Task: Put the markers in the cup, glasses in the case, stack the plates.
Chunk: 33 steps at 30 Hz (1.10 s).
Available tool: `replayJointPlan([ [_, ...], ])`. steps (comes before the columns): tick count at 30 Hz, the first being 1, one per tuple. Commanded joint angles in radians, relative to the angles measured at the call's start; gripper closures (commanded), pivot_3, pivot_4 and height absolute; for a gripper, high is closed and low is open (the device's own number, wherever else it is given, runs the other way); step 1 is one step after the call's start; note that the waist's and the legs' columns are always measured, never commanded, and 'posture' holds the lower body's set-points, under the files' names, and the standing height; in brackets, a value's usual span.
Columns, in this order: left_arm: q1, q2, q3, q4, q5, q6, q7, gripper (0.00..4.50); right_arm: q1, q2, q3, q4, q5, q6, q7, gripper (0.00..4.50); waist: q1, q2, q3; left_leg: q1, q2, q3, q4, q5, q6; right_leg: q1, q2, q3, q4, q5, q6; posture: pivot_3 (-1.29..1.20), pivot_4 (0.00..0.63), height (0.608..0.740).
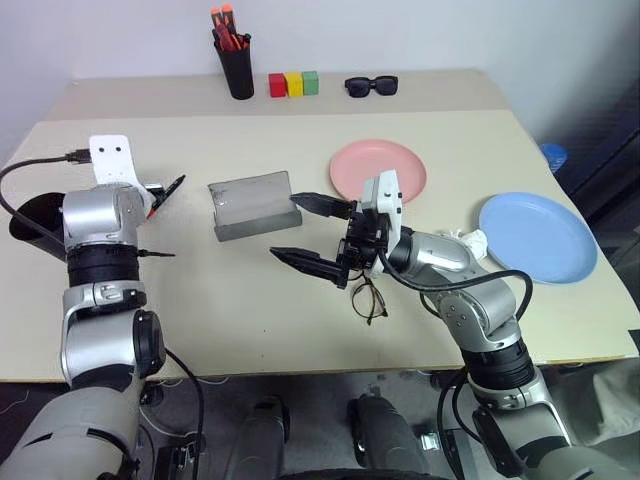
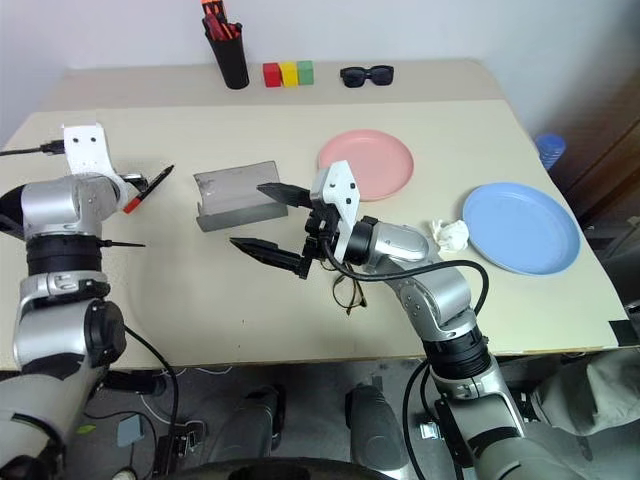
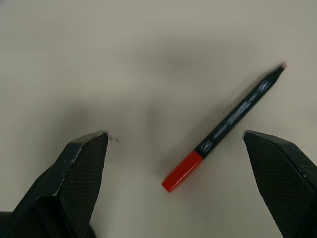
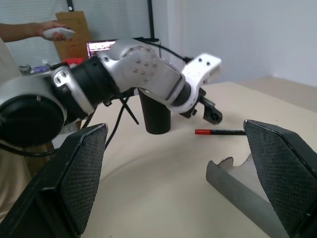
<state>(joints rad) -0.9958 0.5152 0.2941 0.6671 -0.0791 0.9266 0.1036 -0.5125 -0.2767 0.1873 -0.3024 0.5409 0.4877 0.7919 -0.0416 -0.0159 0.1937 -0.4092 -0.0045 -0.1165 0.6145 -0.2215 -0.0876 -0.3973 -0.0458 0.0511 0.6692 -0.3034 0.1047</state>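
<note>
The left gripper hangs over the marker with its jaws spread wide, nothing in them. The black, red-capped pen lies flat on the table between the fingertips. The right gripper is wide open too and empty, hovering just in front of the open grey case. The glasses lie on the table below the right wrist. The pink plate and blue plate sit well apart on the right. The black cup stands by the left arm, close to the marker.
</note>
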Motion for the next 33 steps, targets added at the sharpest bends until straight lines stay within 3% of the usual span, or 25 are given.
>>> replayJointPlan([
  [1, -0.094, 0.02, 0.016, 0.179, -0.013, -0.128, -0.037, 0.03, 0.011, 0.001, -0.013, -0.048, 0.006, -0.013, -0.01, 0.0, 0.002, 0.0, 0.0, 0.0, 0.0, 0.0, 0.0, 0.0, 0.0, 0.0, 0.0, 0.0, 0.0, 0.0, 0.0, 0.0, 0.15, 0.74],
  [12, -0.192, 0.057, -0.015, 0.477, 0.008, -0.295, -0.121, 0.03, 0.03, -0.008, -0.018, -0.067, 0.009, -0.012, -0.025, 0.0, -0.003, -0.001, 0.0, 0.0, 0.0, 0.001, 0.0, 0.0, 0.0, 0.0, -0.001, 0.0, -0.001, 0.0, 0.0, 0.0, 0.15, 0.74],
  [15, -0.201, 0.062, -0.014, 0.501, 0.008, -0.299, -0.123, 0.91, 0.028, -0.011, -0.02, -0.063, 0.009, -0.012, -0.022, 0.0, -0.003, -0.001, 0.0, 0.0, 0.0, 0.0, 0.0, 0.0, 0.0, 0.0, -0.001, 0.0, -0.001, 0.0, 0.0, 0.0, 0.15, 0.74],
  [22, -0.2, 0.053, -0.017, 0.504, 0.003, -0.299, -0.133, 4.44, 0.024, -0.014, -0.017, -0.057, 0.009, -0.014, -0.016, 0.0, -0.003, -0.001, 0.0, 0.0, 0.0, 0.0, 0.0, 0.0, 0.0, 0.0, -0.001, 0.0, 0.0, 0.0, 0.0, 0.0, 0.15, 0.74],
  [29, -0.174, -0.002, -0.039, 0.37, -0.02, -0.404, -0.257, 4.44, 0.022, -0.013, -0.015, -0.056, 0.009, -0.014, -0.012, 0.0, 0.001, -0.001, 0.001, 0.0, 0.0, 0.0, 0.001, 0.0, 0.0, 0.0, -0.001, 0.0, 0.0, 0.0, 0.0, 0.0, 0.15, 0.74],
  [33, -0.117, -0.032, -0.008, 0.191, -0.047, -0.49, -0.232, 4.44, 0.021, -0.015, -0.014, -0.055, 0.006, -0.014, -0.012, 0.0, -0.007, -0.001, 0.001, 0.0, 0.0, 0.001, 0.0, 0.0, 0.0, 0.0, -0.001, 0.0, 0.0, 0.0, 0.0, 0.0, 0.15, 0.74],
])
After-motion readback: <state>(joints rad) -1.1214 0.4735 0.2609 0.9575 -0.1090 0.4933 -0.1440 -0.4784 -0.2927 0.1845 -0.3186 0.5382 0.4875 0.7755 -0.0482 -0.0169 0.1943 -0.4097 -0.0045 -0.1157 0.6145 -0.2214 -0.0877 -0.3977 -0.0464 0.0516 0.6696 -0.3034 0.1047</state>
